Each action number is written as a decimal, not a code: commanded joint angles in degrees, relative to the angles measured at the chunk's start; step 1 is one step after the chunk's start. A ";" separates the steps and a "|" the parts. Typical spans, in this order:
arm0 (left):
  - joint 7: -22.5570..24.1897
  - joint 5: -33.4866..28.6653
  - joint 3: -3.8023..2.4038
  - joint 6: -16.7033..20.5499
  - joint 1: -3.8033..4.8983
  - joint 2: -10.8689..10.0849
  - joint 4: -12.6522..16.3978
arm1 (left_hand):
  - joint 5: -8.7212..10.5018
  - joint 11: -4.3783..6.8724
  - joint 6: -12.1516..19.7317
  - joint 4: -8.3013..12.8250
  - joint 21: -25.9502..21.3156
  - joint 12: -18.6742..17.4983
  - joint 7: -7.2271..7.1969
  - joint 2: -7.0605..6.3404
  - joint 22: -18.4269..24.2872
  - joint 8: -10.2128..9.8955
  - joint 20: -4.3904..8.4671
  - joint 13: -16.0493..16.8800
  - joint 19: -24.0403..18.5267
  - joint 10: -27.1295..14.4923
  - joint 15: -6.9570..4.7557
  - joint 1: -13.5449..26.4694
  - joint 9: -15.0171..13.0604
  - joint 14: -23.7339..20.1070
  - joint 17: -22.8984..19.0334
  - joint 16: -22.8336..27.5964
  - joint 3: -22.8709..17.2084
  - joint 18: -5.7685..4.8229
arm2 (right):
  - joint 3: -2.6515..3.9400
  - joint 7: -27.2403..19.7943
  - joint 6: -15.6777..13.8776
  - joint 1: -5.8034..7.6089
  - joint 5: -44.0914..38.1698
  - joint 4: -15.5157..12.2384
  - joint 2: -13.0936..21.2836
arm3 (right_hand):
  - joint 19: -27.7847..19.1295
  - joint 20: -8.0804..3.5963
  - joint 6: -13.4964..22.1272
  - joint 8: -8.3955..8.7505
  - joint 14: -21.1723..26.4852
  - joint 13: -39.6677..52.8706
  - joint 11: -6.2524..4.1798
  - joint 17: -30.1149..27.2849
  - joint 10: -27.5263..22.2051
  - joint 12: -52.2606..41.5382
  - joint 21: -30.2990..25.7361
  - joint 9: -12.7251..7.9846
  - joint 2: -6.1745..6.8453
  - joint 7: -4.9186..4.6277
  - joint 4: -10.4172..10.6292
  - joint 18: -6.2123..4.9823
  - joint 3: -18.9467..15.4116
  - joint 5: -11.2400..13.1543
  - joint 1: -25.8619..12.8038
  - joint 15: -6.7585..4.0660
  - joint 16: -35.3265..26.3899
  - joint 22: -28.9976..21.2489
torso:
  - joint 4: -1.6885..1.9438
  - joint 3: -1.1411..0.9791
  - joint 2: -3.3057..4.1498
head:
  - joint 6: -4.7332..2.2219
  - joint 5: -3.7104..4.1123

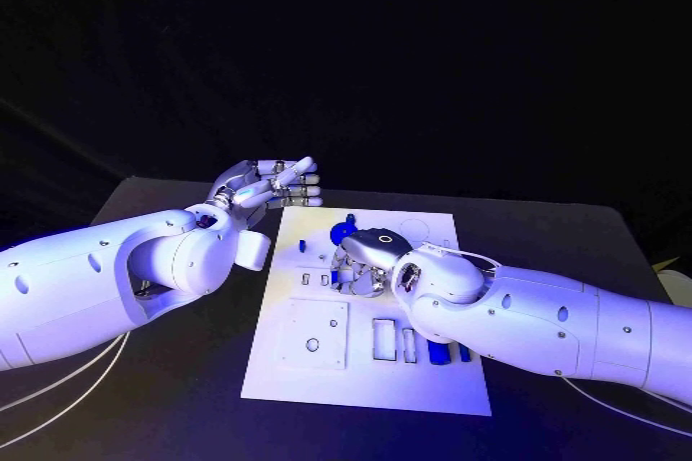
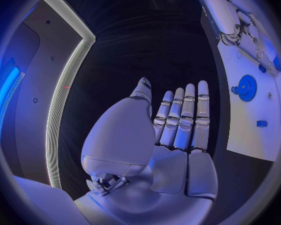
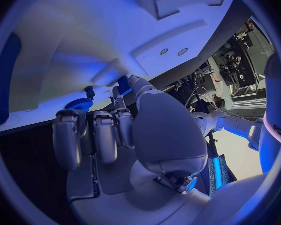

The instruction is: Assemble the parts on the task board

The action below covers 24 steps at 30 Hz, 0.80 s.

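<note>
task board [image 1: 310,381]: white plate on the black table [image 1: 173,411], the landmark for every entry below; it also appears at the edge of the left wrist view [image 2: 250,130] and as a pale slab beyond the fingers in the right wrist view [image 3: 72,45].
left hand [image 1: 268,186]: just off the board's far left corner, above the table and not over the plate; held on edge, thumb up, fingers straight, close together and extended, holding nothing. the left wrist view [image 2: 172,135] confirms a flat, bare palm, which the head view shows only edge-on.
right hand [image 1: 372,256]: over the board's middle, back of the hand toward the head camera, fingers curled down toward the plate. in the right wrist view [image 3: 115,140] the fingers bend inward with their tips close to the small pieces; whether they pinch one cannot be told.
blue gear [image 2: 245,88]: round toothed part lying on the board near its far end; plain in the left wrist view, partly covered by the right hand in the head view [image 1: 345,231], seen edge-on by the fingertips in the right wrist view [image 3: 80,104].
small blue block [image 2: 262,123]: on the board, well apart from the gear.
blue parts, near end [image 1: 438,353]: upright pieces in slots by the board's near right side, half hidden behind the right forearm.
square inset plate [image 1: 313,334]: white, at the board's near left, with a round hole.
hidden: the board's middle beneath the right hand, and the fingertips' contact there.
</note>
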<state>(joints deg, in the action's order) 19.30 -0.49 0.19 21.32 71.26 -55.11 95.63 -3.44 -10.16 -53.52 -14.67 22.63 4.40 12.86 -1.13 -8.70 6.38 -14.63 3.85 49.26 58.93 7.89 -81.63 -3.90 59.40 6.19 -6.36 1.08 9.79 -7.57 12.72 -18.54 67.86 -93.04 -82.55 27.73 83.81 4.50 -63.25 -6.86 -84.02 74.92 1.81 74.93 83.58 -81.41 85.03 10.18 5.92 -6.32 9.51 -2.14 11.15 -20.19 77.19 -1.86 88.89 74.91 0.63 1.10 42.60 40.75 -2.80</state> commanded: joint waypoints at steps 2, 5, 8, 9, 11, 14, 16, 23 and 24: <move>0.20 -0.12 -0.04 -1.00 0.04 0.04 0.14 | 0.28 -0.08 -0.36 0.22 0.09 -0.19 0.16 -0.01 0.08 -0.30 0.06 0.00 0.09 0.46 0.24 -0.36 0.03 0.07 0.05 0.17 0.05 0.73 | -0.18 0.95 2.09 -0.20 -1.00 0.12 -0.07 | 1.90 -0.19 0.82 0.54 -5.28 6.23 0.13 12.14 -0.59 0.49 -0.57 -0.18 0.03 -0.27 0.09 0.48 -0.28 -0.31 -0.74 -0.07 -0.09 10.28 | -0.02 0.00 -0.01 | 0.02 -0.03; 0.18 -0.12 -0.04 -0.99 0.04 0.03 0.16 | 0.28 -0.08 -0.36 0.22 0.09 -0.19 0.16 -0.01 0.08 -0.30 0.06 0.00 0.09 0.46 0.24 -0.36 0.03 0.07 0.05 0.17 0.05 0.73 | -0.18 1.06 1.97 -0.20 -1.02 0.09 -0.12 | 1.81 -0.07 1.37 0.88 -5.26 6.00 0.35 12.10 -0.82 0.77 -0.70 -0.27 0.31 -0.52 0.12 0.45 -0.39 -0.30 -1.03 0.10 -0.11 10.19 | 0.01 -0.02 0.02 | -0.03 0.01; 0.16 -0.12 -0.04 -0.99 0.04 0.03 0.15 | 0.28 -0.08 -0.36 0.22 0.09 -0.19 0.16 -0.01 0.08 -0.30 0.06 0.00 0.09 0.46 0.24 -0.36 0.03 0.07 0.05 0.17 0.05 0.73 | -0.19 1.06 1.81 -0.20 -1.04 0.03 -0.16 | 1.71 0.05 1.90 1.20 -5.23 5.79 0.55 11.99 -1.04 1.02 -0.85 -0.36 0.56 -0.76 0.16 0.42 -0.51 -0.27 -1.32 0.27 -0.16 10.09 | -0.01 -0.02 0.00 | -0.09 0.04; 0.16 -0.12 -0.04 -1.00 0.04 0.03 0.15 | 0.28 -0.09 -0.36 0.21 0.09 -0.23 0.17 0.02 0.09 -0.34 0.06 0.00 0.09 0.45 0.25 -0.34 0.04 0.07 0.05 0.22 0.10 0.73 | -0.19 1.04 1.70 -0.20 -1.04 0.00 -0.17 | 1.68 0.10 2.13 1.34 -5.22 5.73 0.62 11.94 -1.11 1.09 -0.90 -0.41 0.63 -0.85 0.17 0.40 -0.54 -0.25 -1.40 0.33 -0.19 10.06 | -0.01 -0.01 0.02 | -0.06 0.08; 0.15 -0.12 -0.04 -1.01 0.04 0.03 0.17 | 0.28 -0.10 -0.36 0.20 0.09 -0.27 0.18 0.05 0.10 -0.37 0.06 0.00 0.09 0.44 0.25 -0.32 0.04 0.06 0.06 0.26 0.15 0.73 | -0.19 1.00 1.48 -0.20 -1.05 -0.03 -0.19 | 1.58 0.20 2.56 1.60 -5.20 5.59 0.77 11.86 -1.25 1.26 -1.04 -0.49 0.75 -1.02 0.20 0.37 -0.59 -0.22 -1.56 0.45 -0.22 9.95 | 0.01 0.00 0.04 | -0.09 0.19; 0.14 -0.12 -0.04 -1.02 0.04 0.02 0.18 | 0.28 -0.10 -0.36 0.20 0.09 -0.27 0.18 0.05 0.10 -0.37 0.06 0.00 0.09 0.44 0.25 -0.32 0.04 0.06 0.06 0.26 0.15 0.73 | -0.19 1.02 1.19 -0.20 -1.09 -0.05 -0.23 | 1.46 0.34 3.01 1.87 -5.18 5.31 0.96 11.77 -1.52 1.57 -1.22 -0.58 0.94 -1.22 0.25 0.32 -0.70 -0.14 -1.80 0.61 -0.26 9.83 | -0.02 0.01 0.03 | -0.11 0.29; 0.13 -0.12 -0.04 -1.02 0.04 0.02 0.18 | 0.28 -0.10 -0.36 0.20 0.09 -0.27 0.18 0.05 0.10 -0.37 0.06 0.00 0.09 0.44 0.25 -0.32 0.04 0.06 0.06 0.26 0.15 0.73 | -0.19 1.06 1.04 -0.20 -1.13 -0.07 -0.25 | 1.38 0.43 3.30 2.04 -5.17 5.15 1.07 11.73 -1.69 1.76 -1.33 -0.63 1.10 -1.34 0.30 0.29 -0.81 -0.02 -2.00 0.71 -0.28 9.75 | -0.01 -0.02 0.00 | -0.11 0.31; 0.12 -0.12 -0.04 -1.02 0.04 0.00 0.19 | 0.28 -0.10 -0.36 0.20 0.09 -0.27 0.18 0.05 0.10 -0.37 0.06 0.00 0.09 0.44 0.25 -0.32 0.04 0.06 0.06 0.26 0.15 0.73 | -0.19 1.27 0.59 -0.20 -1.32 -0.09 -0.26 | 1.22 0.72 4.15 2.49 -5.12 4.74 1.39 11.56 -2.13 2.24 -1.60 -0.76 1.54 -1.66 0.52 0.23 -1.25 0.57 -2.66 1.00 -0.37 9.59 | 0.02 -0.01 0.02 | -0.11 0.28; 0.12 -0.12 -0.04 -1.02 0.04 -0.01 0.19 | 0.28 -0.10 -0.36 0.20 0.09 -0.27 0.18 0.05 0.10 -0.37 0.06 0.00 0.09 0.44 0.25 -0.32 0.04 0.06 0.06 0.26 0.15 0.73 | -0.19 1.31 0.55 -0.20 -1.33 -0.08 -0.26 | 1.19 0.76 4.25 2.53 -5.12 4.68 1.43 11.55 -2.19 2.30 -1.64 -0.77 1.58 -1.69 0.56 0.22 -1.32 0.68 -2.76 1.04 -0.37 9.56 | 0.00 -0.01 0.01 | -0.11 0.25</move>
<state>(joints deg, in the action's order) 19.22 -0.51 0.19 21.28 71.25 -55.17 95.66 -3.44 -10.16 -53.52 -14.68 22.63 4.40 12.86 -1.13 -8.65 6.38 -14.63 3.84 49.26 58.93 7.89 -81.63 -3.90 59.40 6.17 -6.36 1.08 9.80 -7.73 13.54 -18.11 67.70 -93.41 -82.58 27.53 84.01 4.73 -59.38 -4.62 -83.94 74.91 3.25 74.93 81.71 -79.35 83.63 9.45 7.55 -7.95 10.14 -2.13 10.17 -19.79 75.10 -1.10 88.89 74.95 0.62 1.09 42.61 40.63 -2.49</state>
